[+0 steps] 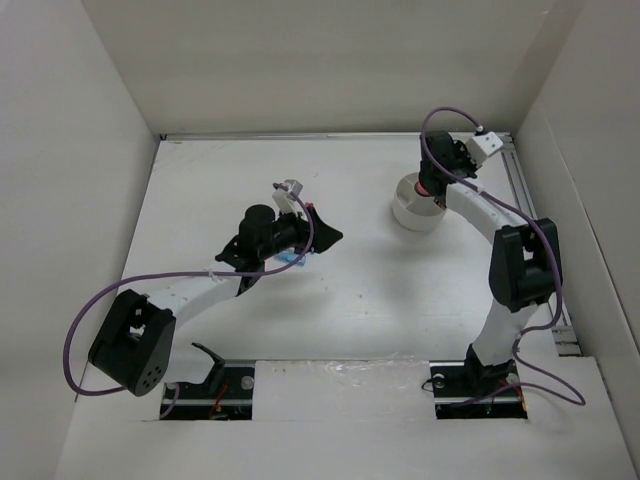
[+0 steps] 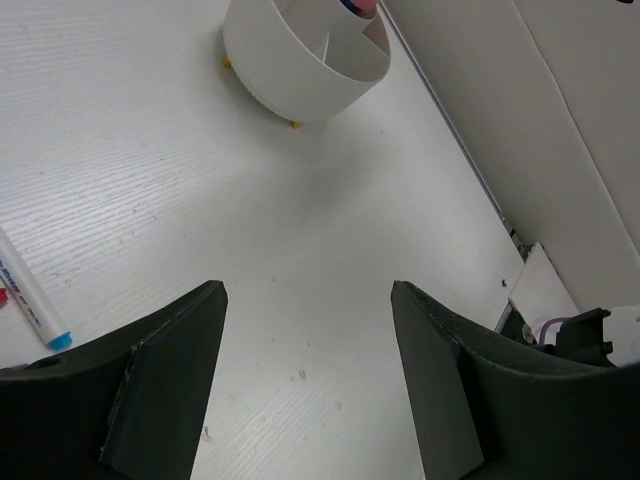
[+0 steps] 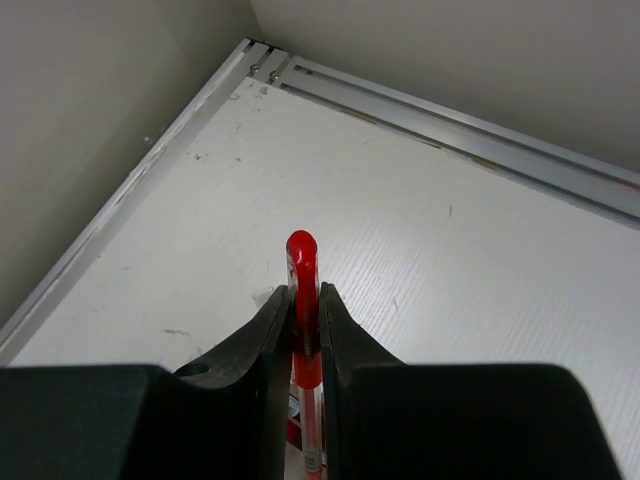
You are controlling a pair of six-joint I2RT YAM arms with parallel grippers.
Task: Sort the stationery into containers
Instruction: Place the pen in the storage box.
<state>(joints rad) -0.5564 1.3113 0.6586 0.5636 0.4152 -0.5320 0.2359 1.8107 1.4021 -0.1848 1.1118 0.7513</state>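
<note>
My right gripper (image 3: 305, 298) is shut on a thin red pen (image 3: 302, 255), whose cap pokes out past the fingertips. In the top view this gripper (image 1: 428, 186) hangs over the far rim of the round white divided tub (image 1: 415, 218). My left gripper (image 2: 308, 292) is open and empty above bare table, and the tub (image 2: 300, 70) stands ahead of it. In the top view the left gripper (image 1: 325, 235) is left of the tub. A white marker with a blue cap (image 2: 30, 300) lies at the left of the left wrist view. Other stationery (image 1: 293, 258) shows partly under the left arm.
White walls enclose the table on three sides. A metal rail (image 3: 450, 125) runs along the far edge and another one (image 1: 535, 230) down the right side. A pink-red item (image 2: 358, 5) sticks out of the tub's top.
</note>
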